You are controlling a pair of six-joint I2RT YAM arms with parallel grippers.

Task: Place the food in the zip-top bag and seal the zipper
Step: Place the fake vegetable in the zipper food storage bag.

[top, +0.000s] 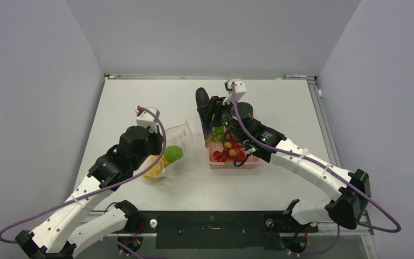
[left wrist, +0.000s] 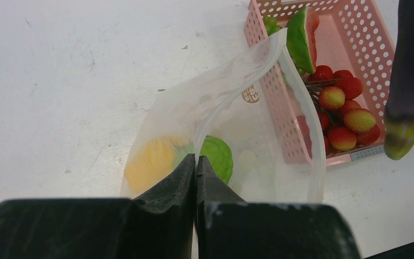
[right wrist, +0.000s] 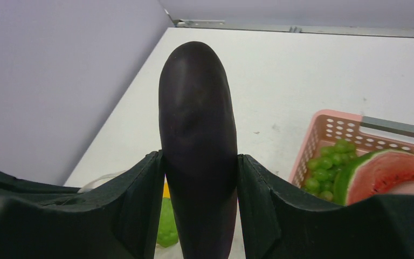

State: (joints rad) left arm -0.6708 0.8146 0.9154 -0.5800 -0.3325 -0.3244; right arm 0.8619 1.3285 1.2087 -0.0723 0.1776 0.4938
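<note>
The dark purple eggplant (right wrist: pixel 197 97) stood upright, pinched between the fingers of my right gripper (right wrist: pixel 198 162) above the far-left corner of the pink basket (top: pixel 234 164). The zip-top bag (left wrist: pixel 232 113) was held up by its rim just left of the basket, mouth gaping, zipper (left wrist: pixel 276 46) unsealed. The fingers of my left gripper (left wrist: pixel 195 162) were pressed together on the mouth's near rim. A yellow piece (left wrist: pixel 151 159) and a green piece (left wrist: pixel 218 154) sat inside.

I judged loading under way: next, carry the eggplant left and lower it through the mouth. A watermelon slice (left wrist: pixel 302 38), grapes (right wrist: pixel 326 162) and red fruits (left wrist: pixel 345 108) lay in the basket, whose wall stood just beside the bag's mouth and might crowd the approach.
</note>
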